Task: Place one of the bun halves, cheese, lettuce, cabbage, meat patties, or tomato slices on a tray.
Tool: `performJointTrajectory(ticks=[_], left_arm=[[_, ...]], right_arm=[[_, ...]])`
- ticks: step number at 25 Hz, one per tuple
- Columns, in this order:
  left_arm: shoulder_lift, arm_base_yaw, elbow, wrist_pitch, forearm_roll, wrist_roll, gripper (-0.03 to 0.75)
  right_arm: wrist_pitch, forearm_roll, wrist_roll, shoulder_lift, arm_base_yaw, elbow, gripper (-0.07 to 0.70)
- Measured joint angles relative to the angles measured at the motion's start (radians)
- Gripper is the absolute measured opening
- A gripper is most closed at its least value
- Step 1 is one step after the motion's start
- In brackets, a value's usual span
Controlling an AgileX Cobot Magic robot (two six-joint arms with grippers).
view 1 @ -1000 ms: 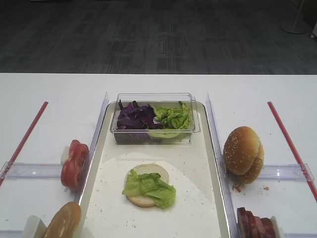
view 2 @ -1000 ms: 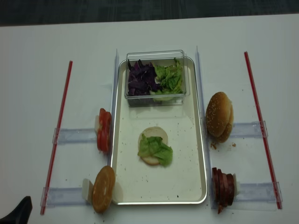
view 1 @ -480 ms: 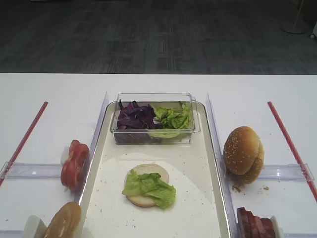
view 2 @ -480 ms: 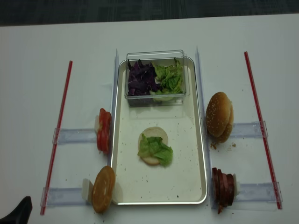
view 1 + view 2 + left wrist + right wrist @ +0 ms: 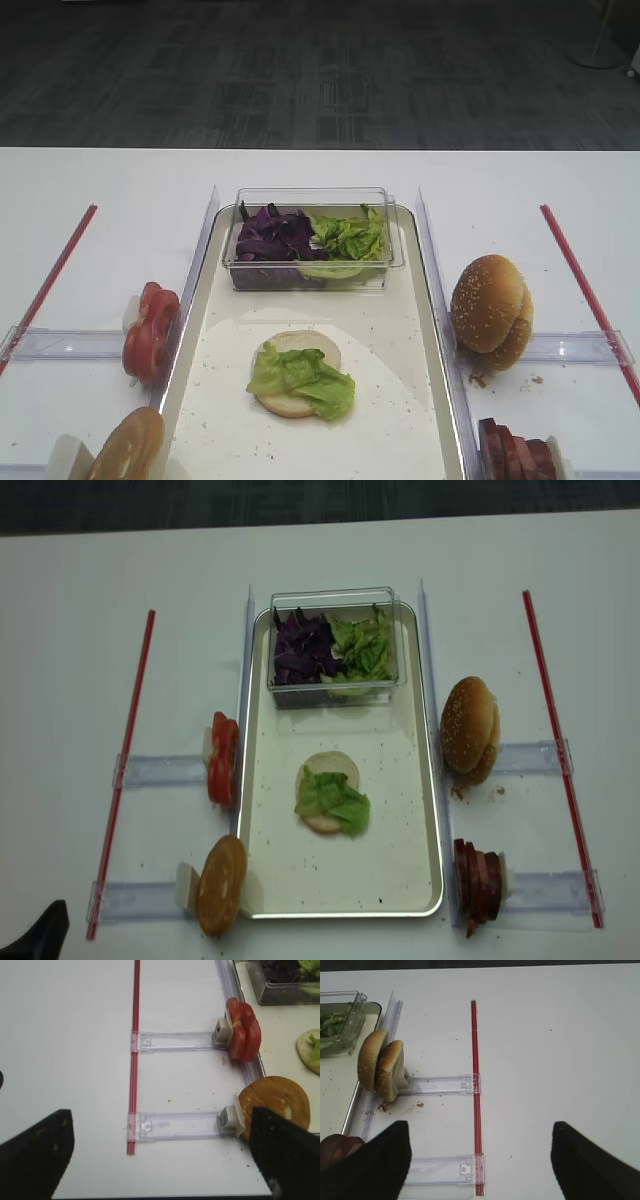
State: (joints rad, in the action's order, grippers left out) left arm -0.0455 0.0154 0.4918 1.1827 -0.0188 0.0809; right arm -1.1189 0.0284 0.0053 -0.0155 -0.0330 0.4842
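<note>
A long cream tray (image 5: 400, 830) holds a pale bun half (image 5: 333, 766) with a lettuce leaf (image 5: 335, 802) on it. More lettuce (image 5: 348, 238) and purple cabbage (image 5: 272, 235) fill a clear tub at the tray's far end. Left of the tray stand the tomato slices (image 5: 242, 1035). To its right are two sesame bun halves (image 5: 380, 1065) and the meat patties (image 5: 478, 880). My right gripper (image 5: 480, 1160) hangs open over bare table right of the patties. Over the table left of the tray, my left gripper (image 5: 160, 1155) is also open and empty.
A glossy golden-brown round piece (image 5: 275, 1105) stands on edge in a clear holder at the tray's near left corner. Red strips (image 5: 125, 760) (image 5: 555, 740) and clear plastic rails (image 5: 175, 1040) lie on both sides of the tray.
</note>
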Motion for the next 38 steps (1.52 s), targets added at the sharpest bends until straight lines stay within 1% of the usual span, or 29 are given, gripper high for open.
performJointTrajectory(ticks=[38], left_arm=[[0.000,0.000,0.000,0.000,0.000,0.000,0.653]], right_arm=[[-0.005,0.000,0.000,0.000,0.000,-0.004,0.593]])
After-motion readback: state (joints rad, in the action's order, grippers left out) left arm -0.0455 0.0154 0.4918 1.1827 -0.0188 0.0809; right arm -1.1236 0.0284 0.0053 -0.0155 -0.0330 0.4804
